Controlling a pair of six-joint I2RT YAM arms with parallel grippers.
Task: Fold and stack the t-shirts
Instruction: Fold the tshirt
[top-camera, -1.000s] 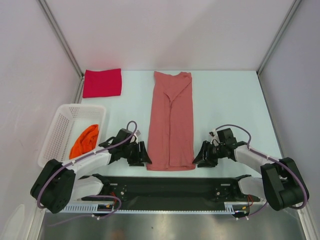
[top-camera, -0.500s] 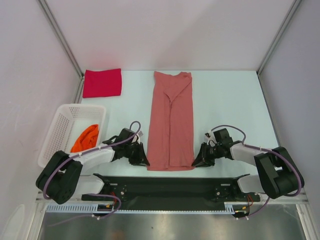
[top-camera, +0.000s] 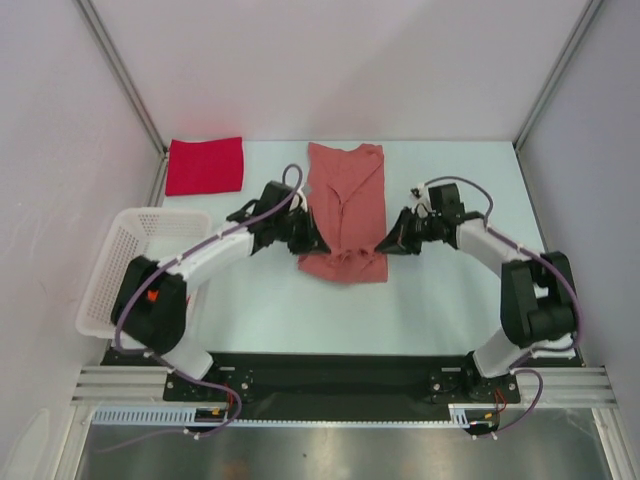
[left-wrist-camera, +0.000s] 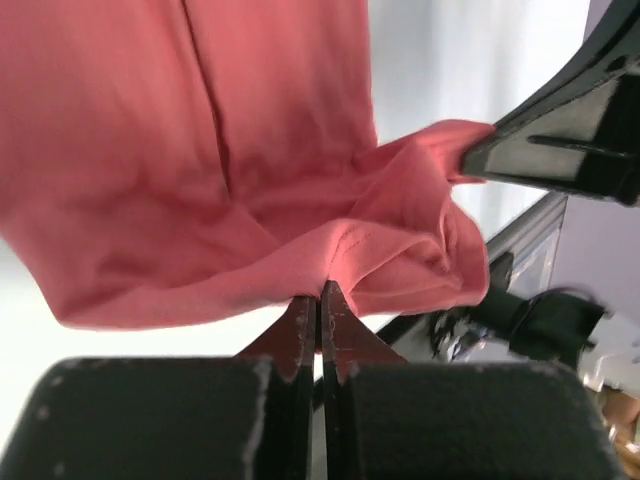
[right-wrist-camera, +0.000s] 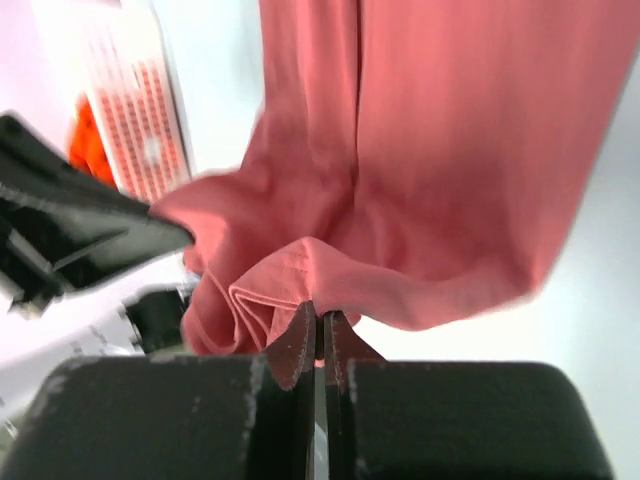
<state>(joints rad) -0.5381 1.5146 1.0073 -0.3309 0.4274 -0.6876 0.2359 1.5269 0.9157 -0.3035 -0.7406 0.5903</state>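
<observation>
Top external: outstretched left gripper (top-camera: 320, 246) and right gripper (top-camera: 381, 247) each pinch the salmon-pink t-shirt (top-camera: 346, 198).

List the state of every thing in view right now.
salmon-pink t-shirt: partly folded, near hem lifted and bunched
red t-shirt: folded flat, far left corner
orange t-shirt: in the basket, mostly hidden
basket: upright, left side
left gripper: shut on the salmon-pink t-shirt's hem
right gripper: shut on the same hem
</observation>
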